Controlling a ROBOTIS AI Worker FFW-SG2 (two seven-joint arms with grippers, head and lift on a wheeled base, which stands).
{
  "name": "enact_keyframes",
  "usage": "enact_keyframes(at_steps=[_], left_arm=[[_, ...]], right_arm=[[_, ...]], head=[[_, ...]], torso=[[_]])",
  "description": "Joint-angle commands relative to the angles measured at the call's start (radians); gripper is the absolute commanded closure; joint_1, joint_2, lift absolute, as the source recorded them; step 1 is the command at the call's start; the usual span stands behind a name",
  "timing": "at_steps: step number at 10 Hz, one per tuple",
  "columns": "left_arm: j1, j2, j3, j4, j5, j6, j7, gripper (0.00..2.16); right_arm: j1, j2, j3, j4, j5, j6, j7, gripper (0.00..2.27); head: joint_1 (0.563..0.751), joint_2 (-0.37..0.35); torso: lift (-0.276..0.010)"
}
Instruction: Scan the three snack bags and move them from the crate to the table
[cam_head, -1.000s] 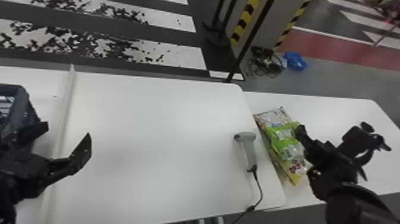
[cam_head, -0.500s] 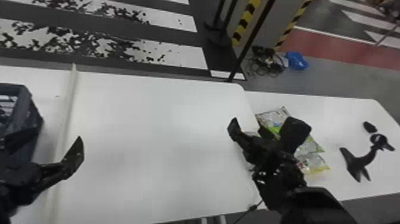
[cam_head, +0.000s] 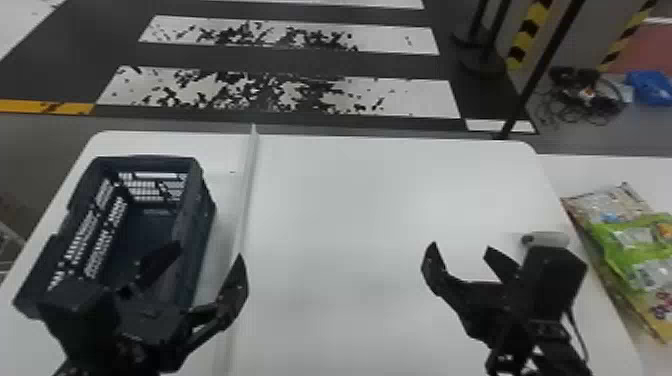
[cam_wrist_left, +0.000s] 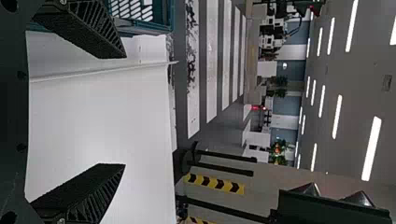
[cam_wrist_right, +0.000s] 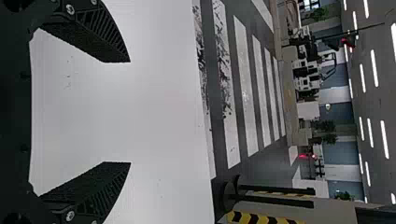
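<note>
In the head view my left gripper stands open over the right side of the dark crate, whose visible floor holds no bag. The left wrist view has the same gripper, its fingers wide apart. My right gripper is open above the white table, just left of the scanner, which it partly covers. Nothing is between the fingers of the right gripper in the right wrist view. Snack bags lie overlapping at the far right, a green bag on top of others.
A thin white divider strip runs across the table between the crate and the middle. A second white table adjoins on the right, under the bags. Behind stand black posts on the floor.
The head view has turned left, bringing the whole crate into sight. My right gripper has come leftward from over the bags, past the scanner. The left gripper remains open near the crate.
</note>
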Motion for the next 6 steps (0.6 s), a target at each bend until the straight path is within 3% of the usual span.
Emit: enact_keyframes(at_steps=[1,3,5,6], left_arm=[[0.068,-0.001,0.001,-0.004,0.019,-0.084,0.021,0.03],[0.138,0.000,-0.004,-0.004,0.021,-0.213,0.048,0.05],[0.171,0.000,-0.039,-0.018,0.016,-0.210,0.048,0.07],[0.177,0.000,-0.054,-0.018,-0.002,-0.210,0.070,0.07]], right_arm=[[0.092,-0.036,-0.004,-0.009,-0.017,-0.118,0.000,0.11],[0.235,-0.078,-0.009,-0.044,-0.017,-0.342,-0.003,0.12],[0.274,-0.142,-0.017,-0.041,-0.035,-0.391,-0.026,0.12],[0.296,-0.164,-0.040,-0.044,-0.072,-0.404,-0.026,0.12]], head=[[0.695,-0.018],[0.695,-0.025],[0.695,-0.049],[0.695,-0.065]], torso=[[-0.062],[-0.062],[-0.062],[-0.062]])
